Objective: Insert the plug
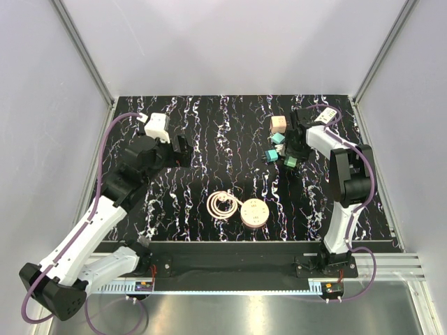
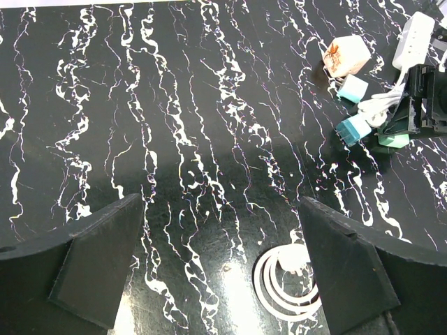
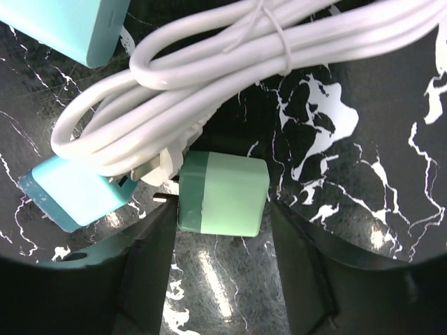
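Note:
A light green plug adapter lies on the black marbled table with its prongs pointing left. My right gripper is open, its fingers standing on either side of the adapter's near end. It also shows in the top view below the right gripper. A bundled white cable with its white plug lies just behind the adapter. A white power strip shows at the far right of the left wrist view. My left gripper is open and empty over bare table, far from the plugs.
Teal adapters lie beside the green one, and a peach cube lies behind them. A coiled white cable and a round peach disc lie near the table's front middle. Grey walls enclose the table.

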`<state>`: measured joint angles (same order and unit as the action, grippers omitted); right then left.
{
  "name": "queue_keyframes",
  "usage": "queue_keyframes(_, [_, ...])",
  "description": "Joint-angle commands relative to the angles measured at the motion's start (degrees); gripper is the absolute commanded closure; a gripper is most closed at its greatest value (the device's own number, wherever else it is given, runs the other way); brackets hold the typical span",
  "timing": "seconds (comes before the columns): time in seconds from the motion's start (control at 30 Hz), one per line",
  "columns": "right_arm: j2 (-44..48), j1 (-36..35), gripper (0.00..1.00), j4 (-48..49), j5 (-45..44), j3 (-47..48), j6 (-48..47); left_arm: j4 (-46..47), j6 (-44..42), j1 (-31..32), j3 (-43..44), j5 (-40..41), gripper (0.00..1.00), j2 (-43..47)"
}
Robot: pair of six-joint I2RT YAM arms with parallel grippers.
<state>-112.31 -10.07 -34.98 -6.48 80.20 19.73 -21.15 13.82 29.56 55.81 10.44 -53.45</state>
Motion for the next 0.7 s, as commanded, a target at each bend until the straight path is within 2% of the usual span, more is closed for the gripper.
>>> queue_keyframes(0.0, [0.2, 0.2, 0.42, 2.3, 0.6, 0.6, -0.8, 1.9, 0.5, -0.2, 0.4, -0.4, 0.01, -0.3])
queue_keyframes(0.13, [1.7, 0.2, 0.50, 3.3, 2.9, -0.8, -1.3, 1.9, 0.6, -0.2, 0.4, -0.5, 0.01, -0.3])
queue_keyframes(0.27, [2.4, 0.1, 0.53, 3.3, 1.6, -2.1, -1.2, 1.9, 0.8, -0.2, 0.4, -0.7, 0.01, -0.4])
queue_keyframes(0.47, [7.9, 0.0, 0.55, 3.9, 8.1, -7.2, 0.9, 1.9, 1.1, -0.2, 0.4, -1.0, 0.01, -0.7])
queue_keyframes(0.6, [11.9, -2.9, 0.56, 5.2, 11.3, -12.7, 2.2, 1.9, 1.2, -0.2, 0.5, -1.5, 0.01, -1.0])
queue_keyframes(0.67, [14.2, -6.6, 0.56, 5.8, 11.4, -14.6, 2.7, 1.8, 1.4, -0.2, 0.5, -1.9, 0.01, -1.3])
